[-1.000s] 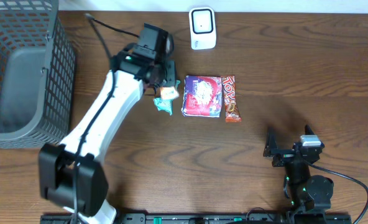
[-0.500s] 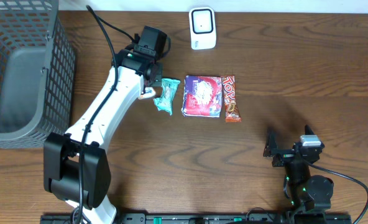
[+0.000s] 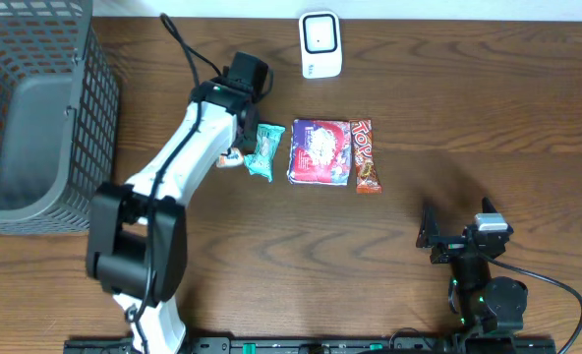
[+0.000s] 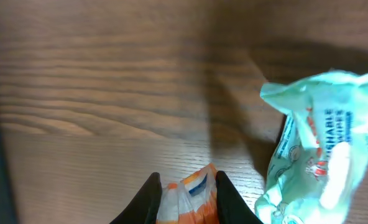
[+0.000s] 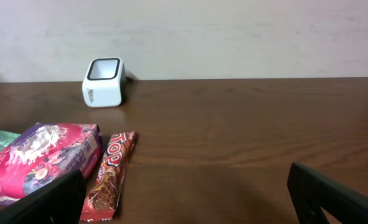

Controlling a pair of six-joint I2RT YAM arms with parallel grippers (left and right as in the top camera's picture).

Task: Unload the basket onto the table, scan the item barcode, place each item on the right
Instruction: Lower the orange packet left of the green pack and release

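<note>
Pinching a crinkled orange-and-white packet (image 4: 187, 191), the left jaws are clenched; right jaws gape.

- Counter (image 3: 468, 118): dark brown wood.
- Grey mesh basket (image 3: 96, 108): far left corner.
- White scanner (image 3: 320, 44): far edge, centre.
- Teal packet (image 3: 265, 152), purple-pink packet (image 3: 320, 151), red bar (image 3: 366, 155): side by side, mid-counter, left to right.

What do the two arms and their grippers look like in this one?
The left arm has white links, black joints and a black cable looping off its wrist; its fingers are black and tapered. The right arm is black with a pale camera block, small green lights and a black cable; its fingers are black, tapered.
</note>
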